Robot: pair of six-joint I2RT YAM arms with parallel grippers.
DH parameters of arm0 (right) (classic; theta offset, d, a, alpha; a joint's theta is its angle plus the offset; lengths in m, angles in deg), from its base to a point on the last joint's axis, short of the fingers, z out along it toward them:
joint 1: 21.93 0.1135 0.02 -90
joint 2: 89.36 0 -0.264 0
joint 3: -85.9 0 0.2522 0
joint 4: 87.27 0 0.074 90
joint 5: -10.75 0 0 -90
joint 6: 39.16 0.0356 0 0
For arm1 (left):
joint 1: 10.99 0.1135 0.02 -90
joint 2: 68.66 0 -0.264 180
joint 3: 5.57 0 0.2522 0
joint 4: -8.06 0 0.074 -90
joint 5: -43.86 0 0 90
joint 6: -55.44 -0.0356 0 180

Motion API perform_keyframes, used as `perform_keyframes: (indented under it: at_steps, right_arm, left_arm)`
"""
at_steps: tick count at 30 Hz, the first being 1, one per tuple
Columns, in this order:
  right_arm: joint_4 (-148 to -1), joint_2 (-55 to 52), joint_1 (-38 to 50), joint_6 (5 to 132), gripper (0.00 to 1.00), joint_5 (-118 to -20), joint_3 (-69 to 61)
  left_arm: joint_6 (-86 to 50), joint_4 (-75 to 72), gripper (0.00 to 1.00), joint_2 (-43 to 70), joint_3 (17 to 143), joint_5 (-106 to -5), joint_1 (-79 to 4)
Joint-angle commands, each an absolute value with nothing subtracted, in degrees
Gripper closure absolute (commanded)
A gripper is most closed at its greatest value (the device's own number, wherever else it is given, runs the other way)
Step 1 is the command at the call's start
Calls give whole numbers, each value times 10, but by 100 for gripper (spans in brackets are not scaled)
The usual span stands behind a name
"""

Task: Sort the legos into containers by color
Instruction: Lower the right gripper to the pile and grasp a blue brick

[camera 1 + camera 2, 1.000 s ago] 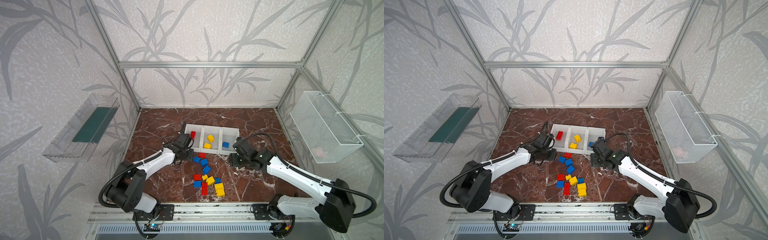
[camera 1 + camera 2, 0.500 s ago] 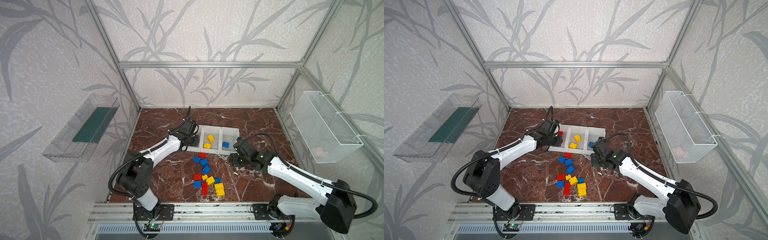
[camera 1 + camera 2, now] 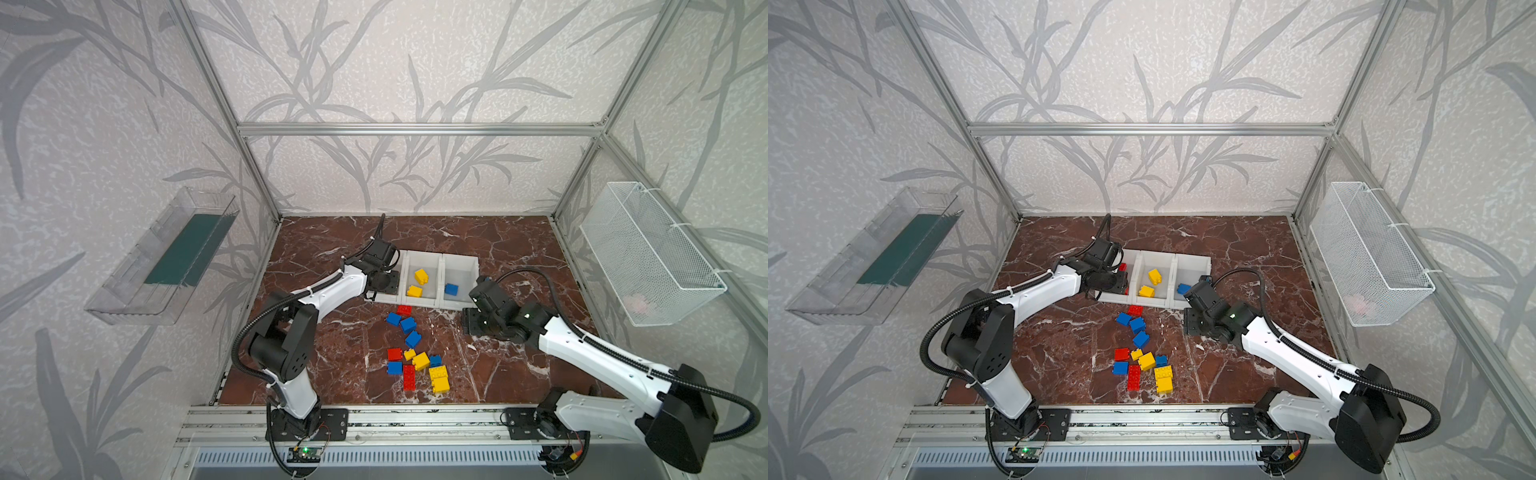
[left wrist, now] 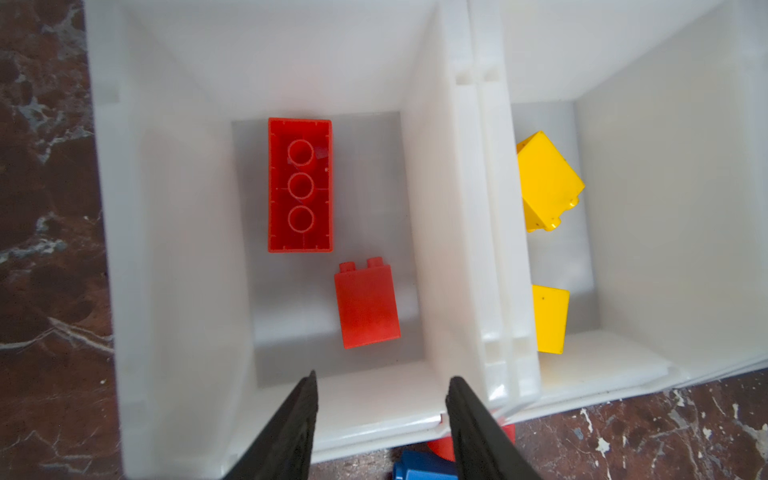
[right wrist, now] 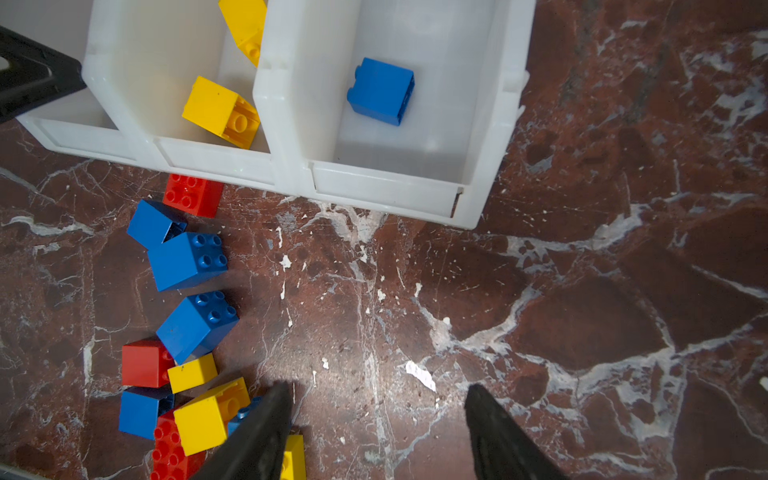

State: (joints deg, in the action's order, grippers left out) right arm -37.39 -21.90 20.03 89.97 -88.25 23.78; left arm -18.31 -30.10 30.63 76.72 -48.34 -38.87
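**Top views:** three joined white plastic open-top bins sit on the red-brown marble floor, seen in both top views. The left gripper hangs over the leftmost bin. The right gripper points down at bare floor just in front of the rightmost bin's corner. A loose pile of chunky red, blue & yellow studded plastic bricks lies in front of the bins, btwn the two arms. Middle bin holds 2 yellow, rightmost holds 1 blue.

**Left wrist:** left gripper jaws stand apart w/ nothing btwn them, tips above the low front of the leftmost bin. Inside it, a long red brick lies hollow underside up. A small red brick lies on its side near it, not touching. The next bin has 2 yellow bricks.

**Right wrist:** right gripper jaws are spread & empty over bare marble. A single blue brick lies tipped over in the rightmost bin. A square red brick, studs up, touches the bins' front. The rest of the pile sits beside one finger.
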Motion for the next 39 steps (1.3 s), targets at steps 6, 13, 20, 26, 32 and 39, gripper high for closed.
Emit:
perform_keyframes:
  at_steps: [6, 13, 20, 26, 32, 39]
  right_arm:
    - [-366, -227, 205, 905, 33, -893, 243]
    - [-369, -218, 209, 901, 33, -888, 239]
    - [-367, -175, 233, 887, 33, -883, 216]
    - [-372, -105, 282, 883, 32, -883, 173]
    - [-399, -23, 339, 877, 32, -862, 130]
    - [-400, 72, 363, 832, 30, -828, 58]
  left_arm:
    - [-175, -308, 45, 257, 740, -465, -387]
    - [-160, -310, 44, 205, 696, -454, -385]
    - [-113, -287, 43, 101, 596, -438, -383]
    - [-90, -276, 41, 9, 510, -414, -382]
    - [-64, -285, 40, -37, 475, -412, -382]
    - [-57, -290, 40, -48, 469, -421, -382]
